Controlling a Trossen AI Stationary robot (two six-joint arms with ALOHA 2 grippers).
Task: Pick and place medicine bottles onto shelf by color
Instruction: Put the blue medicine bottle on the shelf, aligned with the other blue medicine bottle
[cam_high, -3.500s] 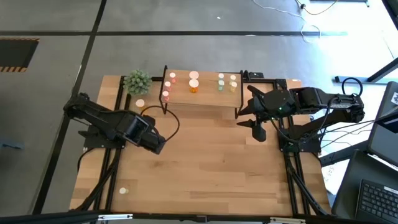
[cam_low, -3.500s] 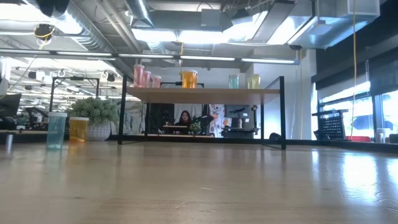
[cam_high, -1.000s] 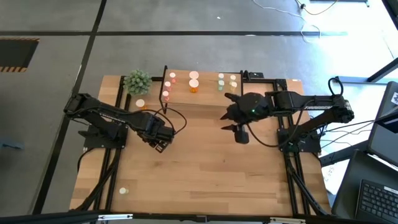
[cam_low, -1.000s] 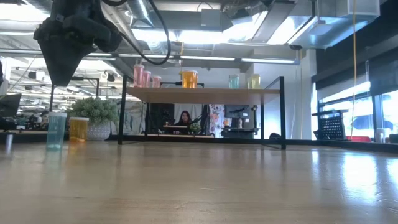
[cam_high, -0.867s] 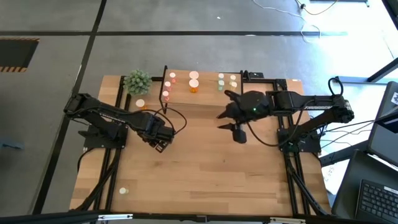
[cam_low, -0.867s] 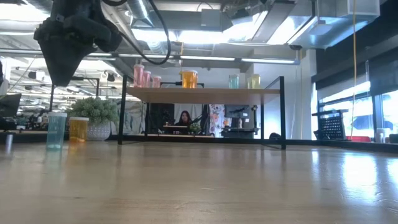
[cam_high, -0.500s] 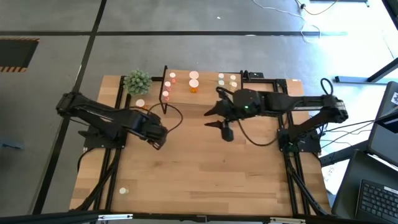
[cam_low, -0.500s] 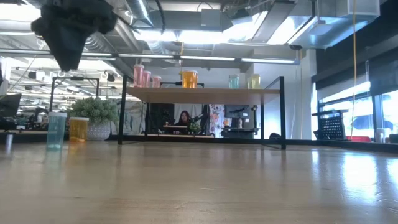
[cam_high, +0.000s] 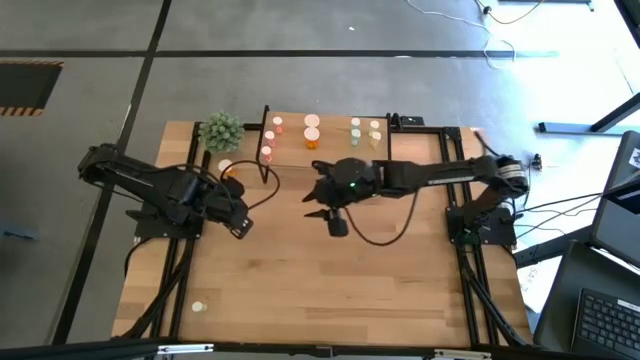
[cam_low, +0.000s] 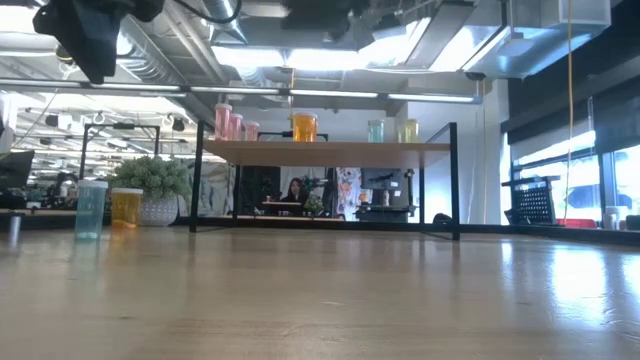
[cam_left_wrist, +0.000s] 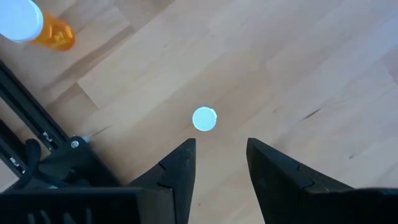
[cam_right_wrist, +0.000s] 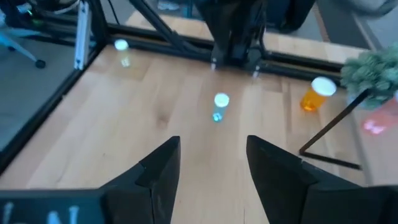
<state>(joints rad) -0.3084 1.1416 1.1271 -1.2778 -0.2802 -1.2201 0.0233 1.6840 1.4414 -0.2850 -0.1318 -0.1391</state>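
Both pincers hang above the light wooden desk (cam_high: 330, 290) with their dark fingers apart and nothing between them. Seen from above, the left pincer (cam_high: 240, 226) sits over the desk's left part, in front of the shelf's left end; in its wrist view the left pincer (cam_left_wrist: 217, 155) points down at a small pale-capped bottle with a bluish body (cam_left_wrist: 204, 119) standing on the wood just beyond the fingertips, untouched, while a larger orange bottle with a white cap (cam_left_wrist: 38, 28) stands well apart from it. The right arm reaches far across to mid-desk, its right pincer (cam_high: 334, 222) hovering just in front of the low light-wood shelf on a thin black metal frame (cam_high: 325, 160). The right wrist view, past the right pincer (cam_right_wrist: 211, 162), shows the same bluish bottle (cam_right_wrist: 219, 107) ahead on the desk, clear of the fingers, the orange bottle (cam_right_wrist: 318, 93) near the spiky green potted plant (cam_right_wrist: 373, 71), and another tiny pale bottle (cam_right_wrist: 122, 50) far off by the desk's edge. On the shelf top, the level view shows pink-red bottles (cam_low: 232, 122) at the left, an orange bottle (cam_low: 303, 126) in the middle and pale green-yellow bottles (cam_low: 392, 130) at the right.
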